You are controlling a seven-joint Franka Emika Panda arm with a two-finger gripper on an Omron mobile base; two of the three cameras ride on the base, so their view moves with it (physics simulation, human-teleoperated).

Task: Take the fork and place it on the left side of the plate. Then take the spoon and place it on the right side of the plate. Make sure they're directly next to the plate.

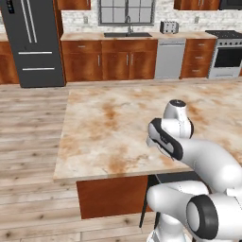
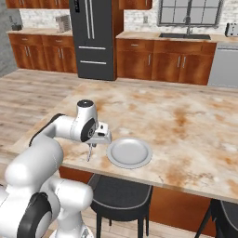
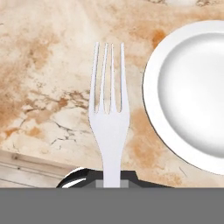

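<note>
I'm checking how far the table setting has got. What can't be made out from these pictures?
- Fork handle: hand view, cut off at the bottom by the gripper holding it.
- Plate: hand view, right part cut off by the edge.
- Fork in the right base view: too thin to tell whether it touches the counter.

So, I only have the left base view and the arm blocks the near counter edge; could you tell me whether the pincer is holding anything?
Observer: Yes, the pincer is shut on the fork, whose tines point away from the hand, out over the counter.
Operator: Thank you. Where is the plate, please?
Observer: The plate lies flat near the counter's near edge, just to the right of the fork in the right base view.
Operator: And is the fork touching the plate?
Observer: No. In the hand view a strip of bare counter shows between the fork and the plate's rim.
</note>
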